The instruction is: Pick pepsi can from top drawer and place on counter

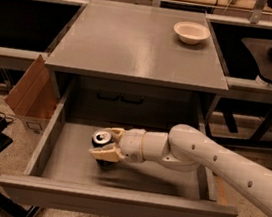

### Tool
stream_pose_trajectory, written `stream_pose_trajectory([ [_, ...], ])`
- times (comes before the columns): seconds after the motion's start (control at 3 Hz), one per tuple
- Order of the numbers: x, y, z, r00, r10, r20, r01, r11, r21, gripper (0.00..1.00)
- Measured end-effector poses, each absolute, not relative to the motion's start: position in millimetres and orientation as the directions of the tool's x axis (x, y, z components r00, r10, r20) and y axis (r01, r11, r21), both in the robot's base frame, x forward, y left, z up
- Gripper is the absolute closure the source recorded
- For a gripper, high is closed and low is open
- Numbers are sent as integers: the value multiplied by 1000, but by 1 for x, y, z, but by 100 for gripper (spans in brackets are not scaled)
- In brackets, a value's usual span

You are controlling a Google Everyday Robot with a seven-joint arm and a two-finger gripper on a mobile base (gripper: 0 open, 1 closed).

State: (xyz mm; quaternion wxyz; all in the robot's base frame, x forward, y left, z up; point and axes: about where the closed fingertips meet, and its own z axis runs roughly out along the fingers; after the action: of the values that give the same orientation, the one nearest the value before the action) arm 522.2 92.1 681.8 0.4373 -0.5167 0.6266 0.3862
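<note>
gripper: the gripper [103, 142] is inside the top drawer [112, 202], low over the floor, left of centre, reaching in from the right
fingers: two tan fingers [105, 152], one on the far side of the can and one on the near side, closing in around it, not yet pinching the can between them
pepsi can: the pepsi can [101, 137] is in the drawer, upright, silver lid showing from above, dark body mostly covered by the near finger; whether its base touches the floor cannot be told
arm: white arm [205, 155] comes in from the lower right, crosses over the drawer's right side wall, wrist points left toward the can
top drawer: pulled fully out, grey, flat floor; a blurred shadow lies on the floor just in front of the can
counter: the counter [135, 40] is the grey flat top above the drawer, with a slight sheen near the middle
bowl: white bowl [191, 32] on the counter's back right corner, well apart from the can
panel: dark panel with two black handles [120, 97] at the back, below the counter edge
box: cardboard box [32, 93] on the floor, left of the cabinet, just beside the drawer's left wall
</note>
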Motion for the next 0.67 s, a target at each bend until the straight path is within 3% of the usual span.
stream_pose_trajectory([
  [0.33,530,79,729,-106,-243,-964,-976,210,55,84],
  [0.67,548,52,814,-81,-200,-976,-965,259,27,100],
])
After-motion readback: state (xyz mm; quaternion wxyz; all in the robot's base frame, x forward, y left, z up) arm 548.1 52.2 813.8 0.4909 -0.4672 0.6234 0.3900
